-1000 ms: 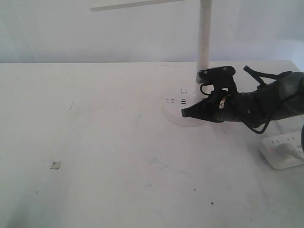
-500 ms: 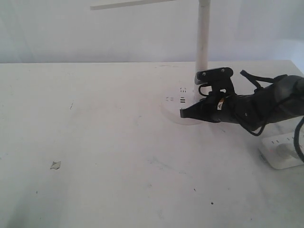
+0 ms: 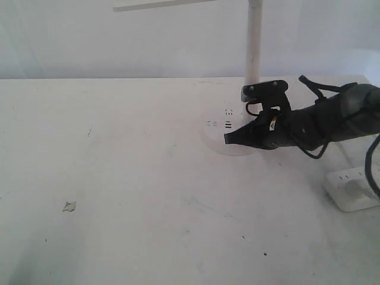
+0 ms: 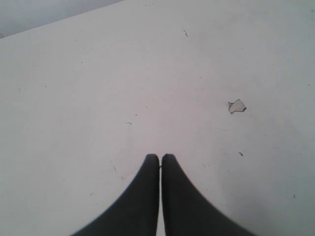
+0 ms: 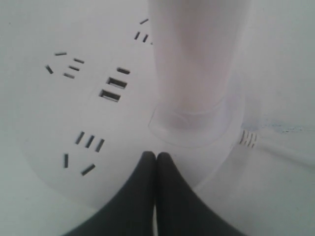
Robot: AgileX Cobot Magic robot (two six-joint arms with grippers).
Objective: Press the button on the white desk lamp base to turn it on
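Observation:
The white desk lamp base (image 3: 214,140) is a round disc at the table's middle right, with dark slots (image 3: 228,124) on top and a white pole (image 3: 254,47) rising from it. My right gripper (image 3: 227,139) reaches in from the right, shut and empty, its tips over the base's front part. In the right wrist view the shut tips (image 5: 156,156) hover just before the pole's foot (image 5: 194,115) over the base (image 5: 123,125). I cannot make out the button. My left gripper (image 4: 160,157) is shut over bare table, out of the exterior view.
A white power strip (image 3: 351,189) with a plug lies at the right edge, near the right arm. The lamp's head bar (image 3: 169,5) crosses the top. A small chip (image 3: 69,206) marks the table front left; the left wrist view also shows the chip (image 4: 236,105).
My right gripper has barely moved over the base, still shut. The base looks unmoved.

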